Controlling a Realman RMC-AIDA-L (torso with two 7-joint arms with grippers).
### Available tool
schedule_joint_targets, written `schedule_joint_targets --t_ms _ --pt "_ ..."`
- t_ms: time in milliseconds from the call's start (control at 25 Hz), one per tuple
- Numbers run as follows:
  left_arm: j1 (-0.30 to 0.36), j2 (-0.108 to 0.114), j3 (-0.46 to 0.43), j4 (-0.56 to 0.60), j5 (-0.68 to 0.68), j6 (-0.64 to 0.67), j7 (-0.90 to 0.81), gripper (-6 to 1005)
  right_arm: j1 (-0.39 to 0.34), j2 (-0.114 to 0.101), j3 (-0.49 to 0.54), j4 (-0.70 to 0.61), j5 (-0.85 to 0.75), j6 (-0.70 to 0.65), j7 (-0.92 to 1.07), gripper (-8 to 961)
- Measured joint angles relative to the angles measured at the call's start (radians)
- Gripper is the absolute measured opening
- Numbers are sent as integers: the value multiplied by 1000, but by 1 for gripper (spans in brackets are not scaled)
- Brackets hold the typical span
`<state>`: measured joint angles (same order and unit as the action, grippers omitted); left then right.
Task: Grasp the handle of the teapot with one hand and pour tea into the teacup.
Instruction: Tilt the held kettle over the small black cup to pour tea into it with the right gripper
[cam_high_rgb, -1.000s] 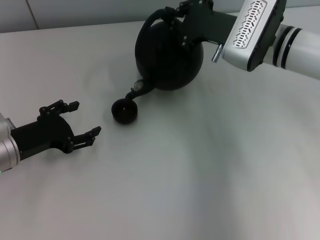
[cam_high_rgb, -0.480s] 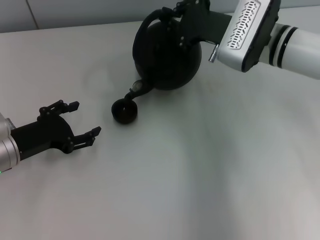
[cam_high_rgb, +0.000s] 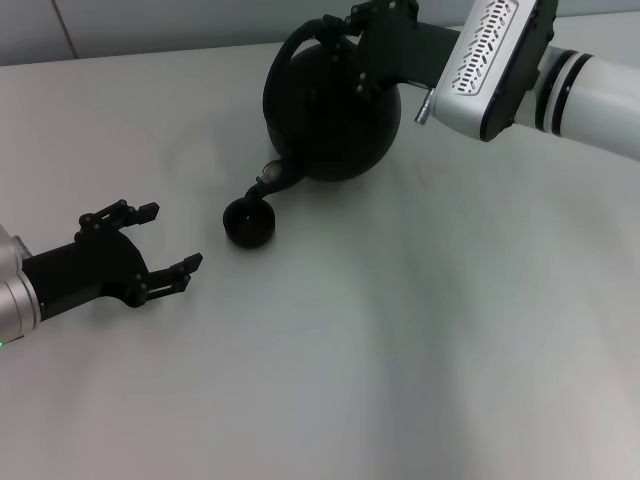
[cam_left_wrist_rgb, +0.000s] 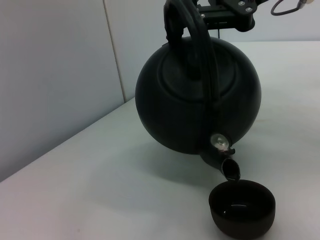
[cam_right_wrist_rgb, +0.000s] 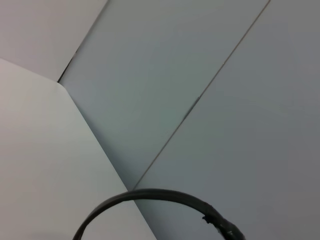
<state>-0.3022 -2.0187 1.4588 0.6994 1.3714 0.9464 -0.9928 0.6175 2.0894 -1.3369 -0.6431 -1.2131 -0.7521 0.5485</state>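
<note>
The round matte-black teapot (cam_high_rgb: 330, 110) hangs tilted at the table's far middle, its spout (cam_high_rgb: 268, 182) pointing down just above the teacup (cam_high_rgb: 248, 222). My right gripper (cam_high_rgb: 350, 28) is shut on the arched handle (cam_high_rgb: 292, 45) at the pot's top. In the left wrist view the teapot (cam_left_wrist_rgb: 197, 102) fills the middle, its spout tip (cam_left_wrist_rgb: 231, 171) sits right over the small black teacup (cam_left_wrist_rgb: 242, 207), and a little dark tea shows inside. The handle's arc (cam_right_wrist_rgb: 160, 197) shows in the right wrist view. My left gripper (cam_high_rgb: 168, 240) is open and empty, on the table left of the cup.
The white table (cam_high_rgb: 400, 340) stretches in front and to the right. A pale wall (cam_high_rgb: 150, 25) runs along the table's far edge. The right arm's white forearm (cam_high_rgb: 560, 80) reaches in from the upper right.
The teapot and right gripper have shifted slightly left and tipped a little more, bringing the spout closer over the cup. The left arm has not moved.
</note>
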Motion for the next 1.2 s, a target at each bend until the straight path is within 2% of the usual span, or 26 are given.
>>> schedule_joint_targets --t_ms 800,1200 --pt "-2 2 0 -8 0 0 4 843 0 0 -14 -14 -6 5 1 72" --pt "-5 -1 -9 -8 0 0 6 841 5 -4 48 51 3 1 105 72"
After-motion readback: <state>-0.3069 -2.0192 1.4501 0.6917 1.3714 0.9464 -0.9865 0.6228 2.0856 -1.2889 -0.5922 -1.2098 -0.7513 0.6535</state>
